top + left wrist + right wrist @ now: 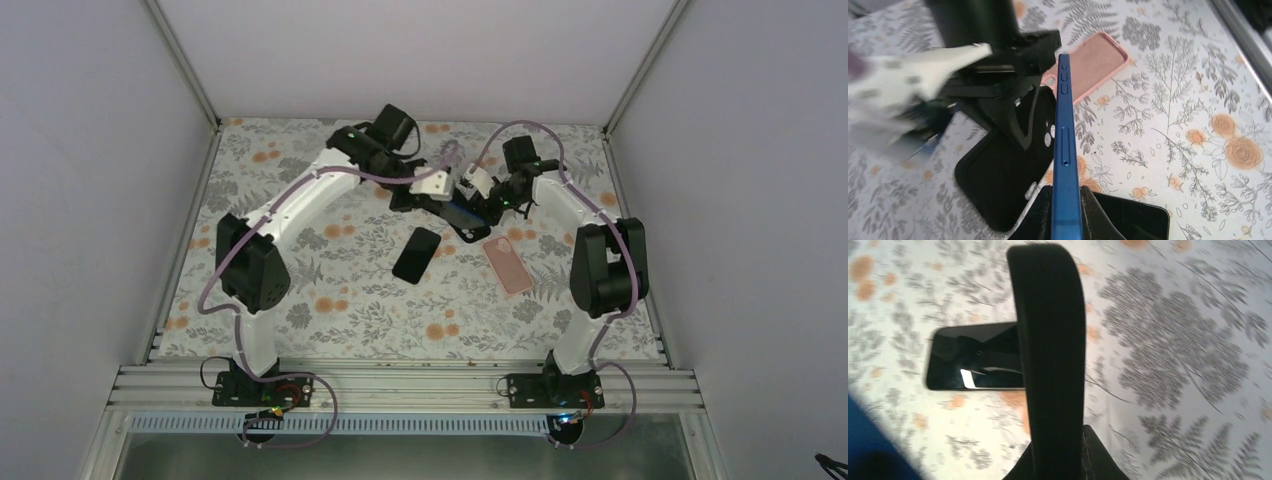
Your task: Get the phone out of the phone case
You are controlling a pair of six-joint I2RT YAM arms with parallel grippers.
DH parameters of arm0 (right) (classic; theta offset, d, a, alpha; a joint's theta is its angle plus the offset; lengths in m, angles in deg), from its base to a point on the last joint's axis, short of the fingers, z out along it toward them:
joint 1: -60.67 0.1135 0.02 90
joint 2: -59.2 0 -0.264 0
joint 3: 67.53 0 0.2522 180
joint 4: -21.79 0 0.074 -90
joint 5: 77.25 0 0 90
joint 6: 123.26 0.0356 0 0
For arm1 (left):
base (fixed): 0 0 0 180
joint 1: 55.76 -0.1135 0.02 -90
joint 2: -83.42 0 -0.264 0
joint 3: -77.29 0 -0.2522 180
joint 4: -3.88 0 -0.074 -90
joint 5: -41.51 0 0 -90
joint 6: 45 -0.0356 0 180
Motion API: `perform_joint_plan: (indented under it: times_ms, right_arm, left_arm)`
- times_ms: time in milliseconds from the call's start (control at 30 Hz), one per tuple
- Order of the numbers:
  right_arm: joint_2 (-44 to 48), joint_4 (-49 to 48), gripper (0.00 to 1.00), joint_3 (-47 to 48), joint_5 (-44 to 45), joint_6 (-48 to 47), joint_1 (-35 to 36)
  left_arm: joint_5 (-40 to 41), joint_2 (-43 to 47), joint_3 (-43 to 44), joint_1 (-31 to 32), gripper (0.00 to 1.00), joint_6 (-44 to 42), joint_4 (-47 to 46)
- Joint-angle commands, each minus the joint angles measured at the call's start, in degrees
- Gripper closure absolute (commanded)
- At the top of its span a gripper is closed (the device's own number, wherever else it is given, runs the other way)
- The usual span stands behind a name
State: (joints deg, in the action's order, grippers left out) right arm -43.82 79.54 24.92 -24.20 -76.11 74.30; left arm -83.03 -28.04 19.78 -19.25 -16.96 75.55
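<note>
White walls [400, 50] close in a tabletop [330, 300] covered with a cloth printed in grey ferns and orange flowers, with an aluminium rail [400, 385] along the near edge where both arms are bolted.

From above, the two arms meet at the far middle of the cloth, their wrists crowded together so that what they hold is hard to make out. A black phone [417, 255] lies flat nearer the rail, and a pink case [508, 264] lies well to its right.

The left wrist camera settles the matter. The left tool [1066, 200] pinches a blue phone [1064, 150] by its lower end, seen edge-on with its side buttons showing. The phone is raised off the cloth, just beside the black case [993, 185]. Whether the two touch cannot be told.

The right wrist camera shows the right tool [1058, 450] gripping that black case, seen edge-on as a dark curved band. The blue phone is only a blur at the lower left corner.
</note>
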Motion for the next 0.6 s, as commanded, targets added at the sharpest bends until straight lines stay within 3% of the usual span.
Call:
perform_joint_plan:
  times_ms: [0,100,167,267,433,500,567]
  right_arm:
    - [-1.3,-7.3,0.96,-0.4,7.6,2.8,-2.5]
    - [-1.2,-9.6,0.96,0.5,9.6,4.7,-4.1]
    - [-0.4,-10.1,0.96,1.5,9.0,6.2,-5.5]
    - [0.8,-9.8,0.96,2.7,4.5,9.9,-7.9]
    - [0.2,-4.9,0.96,4.2,-9.8,13.6,-8.8]
    - [-1.6,-2.8,0.96,5.1,-14.1,14.5,-8.8]
    - [-3.3,-0.2,0.96,6.0,-17.6,14.4,-8.8]
  left_arm:
    - [-9.3,6.5,4.4,-5.8,0.98,5.8,1.3]
    - [-13.6,9.4,2.5,-12.1,0.98,11.3,-0.3]
    - [-21.8,11.7,-2.9,-20.0,0.98,16.7,-2.1]
    - [-36.6,19.1,-20.0,-31.0,0.98,24.9,-11.8]
    - [-45.6,31.0,-47.4,-43.3,0.98,32.8,-32.5]
    - [-47.0,32.1,-53.1,-46.0,0.98,33.1,-33.8]
    - [-48.7,31.5,-55.3,-48.3,0.98,27.3,-28.5]
